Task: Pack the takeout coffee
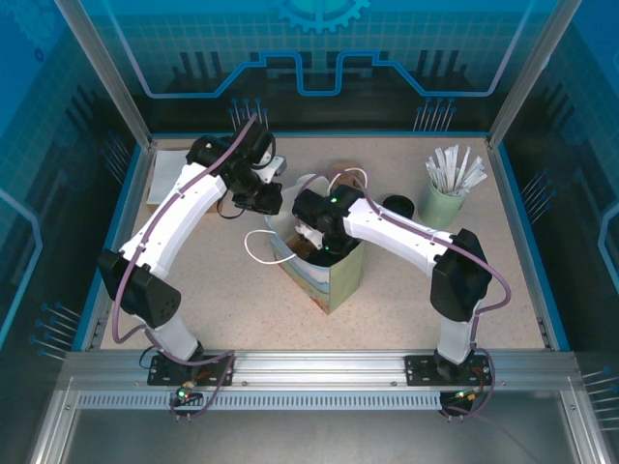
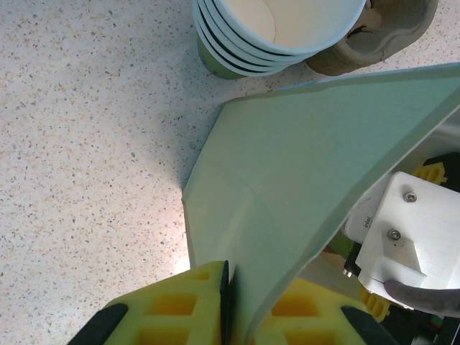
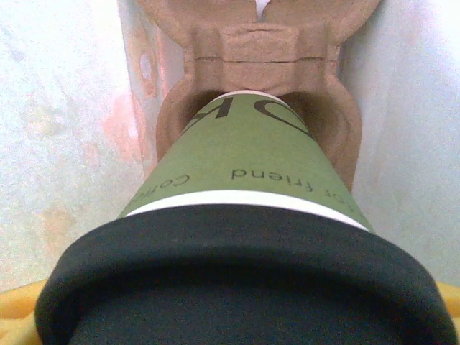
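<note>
The takeout coffee (image 3: 251, 154) is a green paper cup with a black lid. It sits between my right gripper's yellow fingers (image 3: 13, 316), and the gripper is shut on it. Its base rests in a pocket of the brown pulp carrier (image 3: 262, 47) inside the pale paper bag (image 1: 334, 280). From above, the right gripper (image 1: 324, 246) reaches down into the bag's mouth. My left gripper (image 2: 231, 277) is shut on the bag's thin wall (image 2: 309, 165), pinching its upper edge. In the top view it (image 1: 263, 198) is at the bag's far left side.
A stack of green paper cups (image 2: 280, 29) and a piece of brown pulp (image 2: 388, 36) stand on the table just beyond the bag. A pale green cup of white straws (image 1: 447, 198) and a black lid (image 1: 397, 205) sit at the back right.
</note>
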Available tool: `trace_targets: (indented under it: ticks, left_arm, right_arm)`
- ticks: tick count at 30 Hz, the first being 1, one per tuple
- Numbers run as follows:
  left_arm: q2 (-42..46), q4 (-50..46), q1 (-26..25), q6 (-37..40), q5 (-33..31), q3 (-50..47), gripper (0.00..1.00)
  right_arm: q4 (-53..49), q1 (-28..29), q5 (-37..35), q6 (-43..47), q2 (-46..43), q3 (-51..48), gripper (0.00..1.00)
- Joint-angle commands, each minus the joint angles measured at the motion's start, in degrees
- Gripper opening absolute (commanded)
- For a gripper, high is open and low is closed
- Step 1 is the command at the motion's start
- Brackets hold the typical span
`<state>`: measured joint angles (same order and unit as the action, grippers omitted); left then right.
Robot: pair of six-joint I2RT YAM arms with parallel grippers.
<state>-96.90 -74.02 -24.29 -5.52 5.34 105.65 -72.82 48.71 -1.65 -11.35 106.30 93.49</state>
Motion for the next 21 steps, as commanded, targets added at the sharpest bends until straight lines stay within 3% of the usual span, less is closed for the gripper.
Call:
trace_targets:
  ticks: [1, 21]
  left_arm:
    - [2.48, 0.72, -0.3, 0.18, -0.07, 1.23, 0.13]
    - [3.47, 1.26, -1.28, -0.35, -2.36, 0.0, 0.08]
  right_arm:
    - [1.34, -0.81, 0.45, -0.48, 1.98, 0.87, 0.85]
    - [-5.59, -1.51, 0.43, -1.65, 0.98, 11.18, 0.85]
